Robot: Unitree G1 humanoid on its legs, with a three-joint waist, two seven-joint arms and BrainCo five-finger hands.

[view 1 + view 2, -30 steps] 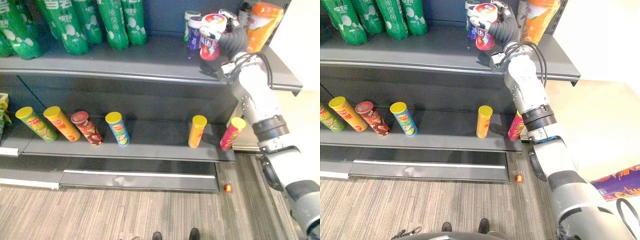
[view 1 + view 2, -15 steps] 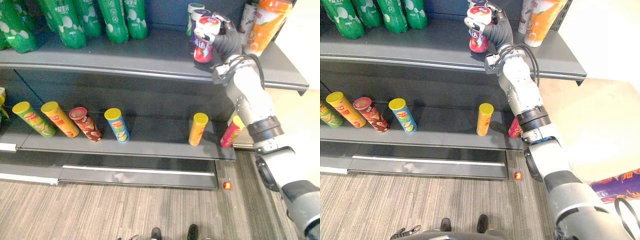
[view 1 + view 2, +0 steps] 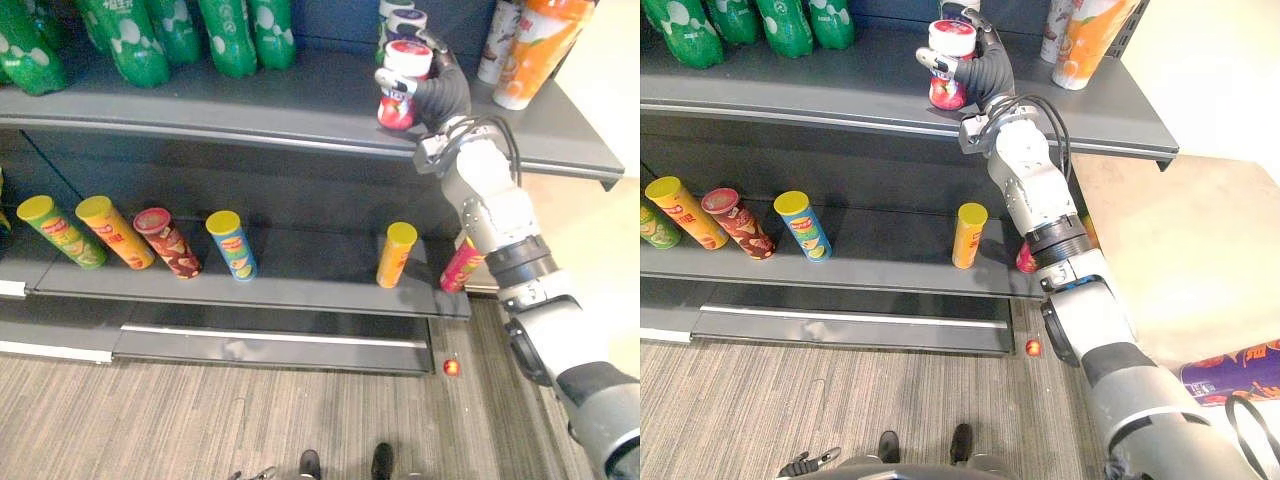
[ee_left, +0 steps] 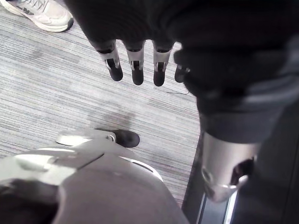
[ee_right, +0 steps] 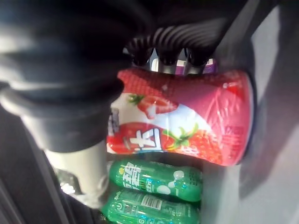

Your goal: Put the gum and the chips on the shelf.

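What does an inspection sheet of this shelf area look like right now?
Surface: grey upper shelf, with the lower shelf below it.
Job's things: red gum tub upright in the right hand at the upper shelf; contact with the shelf unclear. Chip cans stand on the lower shelf.
Clutter: green bottles, orange bottle, small red object on the floor.
Hands: right hand curled round the gum tub; left hand straight-fingered above the floor.
Cables: black loops near the right wrist.
Surroundings: striped floor; a person's shoe.
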